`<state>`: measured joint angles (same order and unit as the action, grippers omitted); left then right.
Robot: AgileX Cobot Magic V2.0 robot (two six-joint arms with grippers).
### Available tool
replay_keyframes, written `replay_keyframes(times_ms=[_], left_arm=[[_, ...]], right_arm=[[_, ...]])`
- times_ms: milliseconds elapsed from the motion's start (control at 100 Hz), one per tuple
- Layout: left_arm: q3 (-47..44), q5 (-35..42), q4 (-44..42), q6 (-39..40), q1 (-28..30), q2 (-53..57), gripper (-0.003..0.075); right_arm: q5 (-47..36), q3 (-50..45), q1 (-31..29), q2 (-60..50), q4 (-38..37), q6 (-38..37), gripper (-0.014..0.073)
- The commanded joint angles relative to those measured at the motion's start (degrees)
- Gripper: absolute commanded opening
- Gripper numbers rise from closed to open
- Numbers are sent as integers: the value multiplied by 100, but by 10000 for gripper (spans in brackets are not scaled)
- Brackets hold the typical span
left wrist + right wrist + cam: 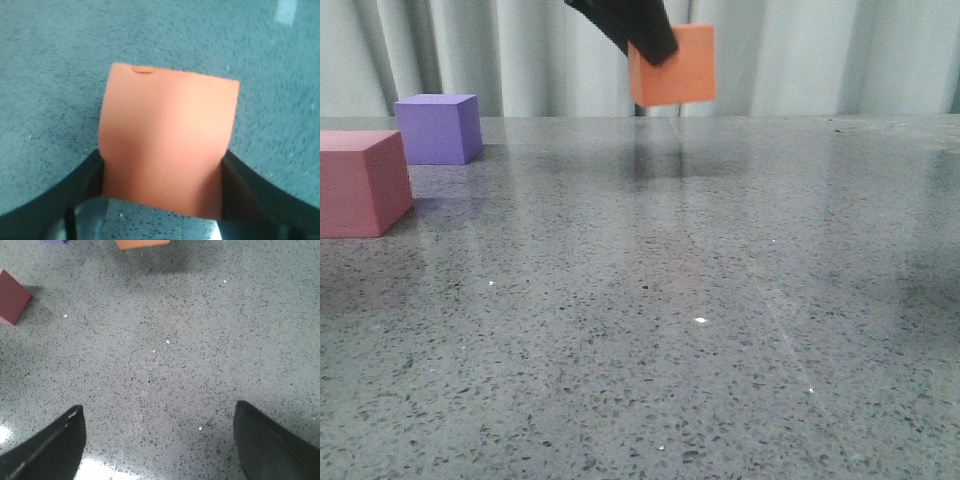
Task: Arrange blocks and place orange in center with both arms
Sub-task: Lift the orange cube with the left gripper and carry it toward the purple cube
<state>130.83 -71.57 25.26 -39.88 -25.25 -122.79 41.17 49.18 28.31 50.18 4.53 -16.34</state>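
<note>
The orange cube (675, 68) hangs in the air above the far middle of the table, and my left gripper (642, 32) is shut on it from above. In the left wrist view the orange cube (167, 145) sits pinched between both dark fingers of the left gripper (162, 161). The purple cube (438, 128) rests at the far left. The pinkish-red cube (360, 183) sits nearer, at the left edge of the front view. My right gripper (159, 410) is open over bare table, well away from the pinkish-red cube (12, 297) and the orange cube (142, 244).
The speckled grey tabletop (700, 300) stretches across the front view. A pale pleated curtain (820, 50) hangs behind its far edge. The orange cube casts a faint shadow (660, 160) on the table below it.
</note>
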Motion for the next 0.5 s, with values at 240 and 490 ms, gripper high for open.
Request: replay_keyframes(times_ms=[240, 490], left_arm=[[242, -53, -487, 2706, 650, 996, 115], [-27, -53, -1625, 3681, 965, 1645, 115]], right_arm=[[-371, 154, -23, -62, -3, 12, 602], [-383, 154, -23, -62, -8, 12, 602]])
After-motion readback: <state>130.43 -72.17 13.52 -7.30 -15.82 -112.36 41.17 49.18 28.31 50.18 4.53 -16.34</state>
